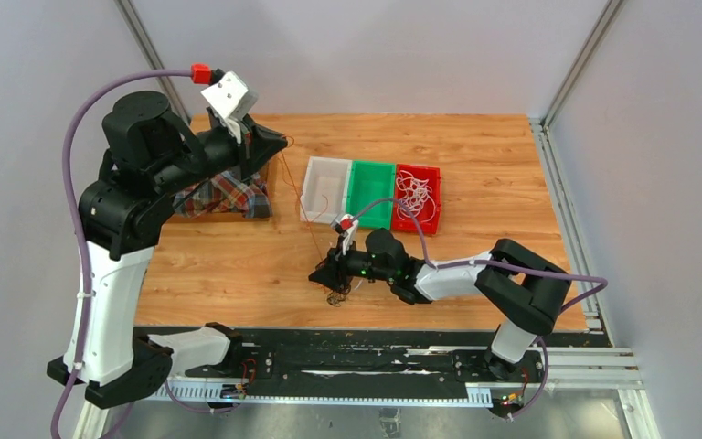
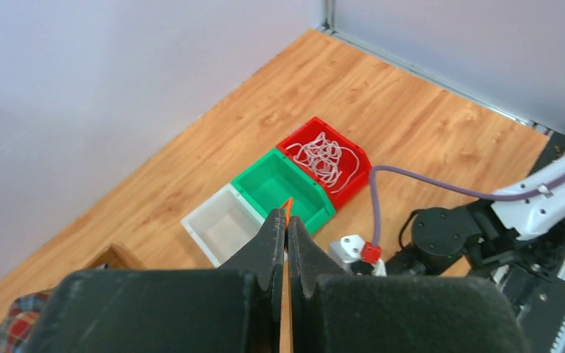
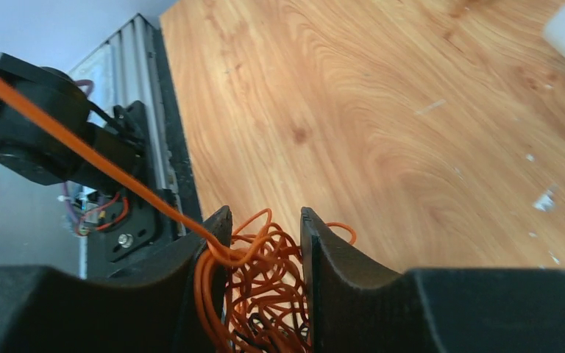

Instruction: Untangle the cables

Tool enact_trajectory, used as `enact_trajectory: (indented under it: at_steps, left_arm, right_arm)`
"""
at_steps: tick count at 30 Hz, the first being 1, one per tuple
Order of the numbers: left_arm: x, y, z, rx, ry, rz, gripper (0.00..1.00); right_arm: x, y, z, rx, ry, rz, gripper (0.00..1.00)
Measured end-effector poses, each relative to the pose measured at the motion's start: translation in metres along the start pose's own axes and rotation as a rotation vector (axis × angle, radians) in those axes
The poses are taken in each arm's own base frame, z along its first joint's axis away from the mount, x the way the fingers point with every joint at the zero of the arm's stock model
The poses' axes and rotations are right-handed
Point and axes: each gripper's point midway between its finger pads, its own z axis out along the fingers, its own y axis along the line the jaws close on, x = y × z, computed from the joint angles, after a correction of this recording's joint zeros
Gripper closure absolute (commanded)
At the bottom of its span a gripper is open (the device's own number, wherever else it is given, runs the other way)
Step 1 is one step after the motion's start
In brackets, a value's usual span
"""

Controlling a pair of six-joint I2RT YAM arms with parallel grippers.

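Observation:
My left gripper (image 1: 282, 143) is raised high at the table's far left and is shut on one orange cable (image 1: 303, 207). In the left wrist view the strand (image 2: 288, 205) pokes out between the pressed fingertips of that gripper (image 2: 285, 218). The cable runs taut down to a tangle of orange and black cables (image 1: 336, 294) near the front edge. My right gripper (image 3: 265, 218) lies low over that tangle (image 3: 265, 283), its jaws apart with the knot between them. The taut strand (image 3: 81, 147) loops over the left finger. White cables (image 1: 413, 194) lie in the red bin (image 1: 418, 168).
A white bin (image 1: 327, 161), a green bin (image 1: 370, 187) and the red bin stand side by side at the table's middle back. A plaid cloth (image 1: 224, 195) lies under my left arm. Metal frame rails (image 1: 562, 210) run along the table's right edge.

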Motion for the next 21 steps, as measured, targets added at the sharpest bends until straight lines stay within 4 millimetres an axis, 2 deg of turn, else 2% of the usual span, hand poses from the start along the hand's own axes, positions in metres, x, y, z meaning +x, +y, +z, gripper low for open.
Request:
enact_trajectory:
  at_steps: [4,9,11,14,17,19,21]
  left_arm:
    - [-0.005,0.012,-0.001,-0.062,-0.006,0.021,1.0]
    - [-0.021,0.031,-0.005,-0.168,-0.053,0.064,1.0]
    - [-0.036,0.041,-0.009,-0.218,-0.099,0.094,1.0]
    - [-0.074,0.053,-0.022,-0.3,-0.216,0.145,1.0]
    - [-0.086,0.053,-0.03,-0.323,-0.263,0.165,1.0]
    - [-0.087,0.053,-0.033,-0.326,-0.274,0.169,1.0]
    - [-0.078,0.051,-0.029,-0.314,-0.256,0.163,1.0]
  right_arm:
    - [0.012,-0.016,-0.009,0.075,-0.002,-0.019,0.6]
    - [0.035,-0.035,-0.022,0.159,0.02,-0.027,0.54]
    - [0.045,-0.041,-0.027,0.188,0.038,-0.024,0.53]
    - [0.067,-0.052,-0.036,0.234,0.084,-0.016,0.5]
    - [0.078,-0.058,-0.042,0.261,0.112,-0.011,0.5]
    - [0.08,-0.059,-0.044,0.266,0.118,-0.009,0.52]
    - [0.078,-0.059,-0.047,0.27,0.118,-0.007,0.56]
